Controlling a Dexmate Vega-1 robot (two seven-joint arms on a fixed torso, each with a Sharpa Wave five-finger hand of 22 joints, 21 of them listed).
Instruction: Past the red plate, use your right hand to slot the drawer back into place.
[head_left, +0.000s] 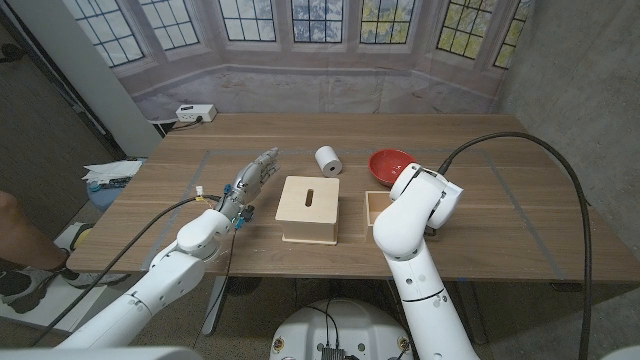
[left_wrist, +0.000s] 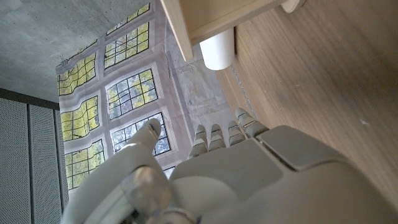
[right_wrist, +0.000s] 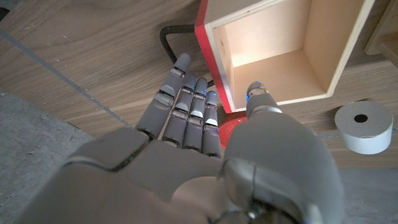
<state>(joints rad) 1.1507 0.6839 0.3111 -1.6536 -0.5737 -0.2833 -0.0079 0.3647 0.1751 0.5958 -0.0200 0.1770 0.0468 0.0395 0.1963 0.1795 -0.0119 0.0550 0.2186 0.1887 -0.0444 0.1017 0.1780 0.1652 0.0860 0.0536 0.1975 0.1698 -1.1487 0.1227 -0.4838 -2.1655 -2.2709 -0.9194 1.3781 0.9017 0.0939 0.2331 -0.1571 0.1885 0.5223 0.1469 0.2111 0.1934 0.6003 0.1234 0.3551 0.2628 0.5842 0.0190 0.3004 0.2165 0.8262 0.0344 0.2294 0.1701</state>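
Left hand (head_left: 252, 180) raised over the brown wooden table (head_left: 180, 215), fingers stretched out side by side, holding nothing. Right of it, pale wooden square box (head_left: 309, 208) with a slot in its lid, shut, contents unseen. Behind, white tape roll (head_left: 328, 160) lying on its side. Further right, red round plate (head_left: 389, 165), nothing visible in it. Just in front of the plate, light wooden open-topped drawer (right_wrist: 273, 53), empty inside, pulled out beside the box. Right hand (right_wrist: 205, 124) at the drawer's outer wall, fingers extended along it, thumb at the rim; actual grip uncertain.
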